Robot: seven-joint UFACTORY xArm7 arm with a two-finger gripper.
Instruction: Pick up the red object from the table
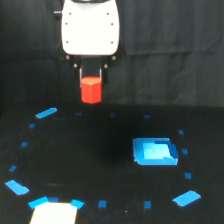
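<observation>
Exterior view: red object (91,90) between gripper (91,76) jaws — aloft

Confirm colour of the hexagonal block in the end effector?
Red-orange, plain matte. The hexagonal block shows best in the exterior view, held in the end effector.

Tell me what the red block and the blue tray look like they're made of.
The red object, between the fingers of the hand, looks like matte plastic or painted wood: flat colour, no glare. The blue tray looks like plastic or foam with a dull finish; the picture is too blurry to tell.
</observation>
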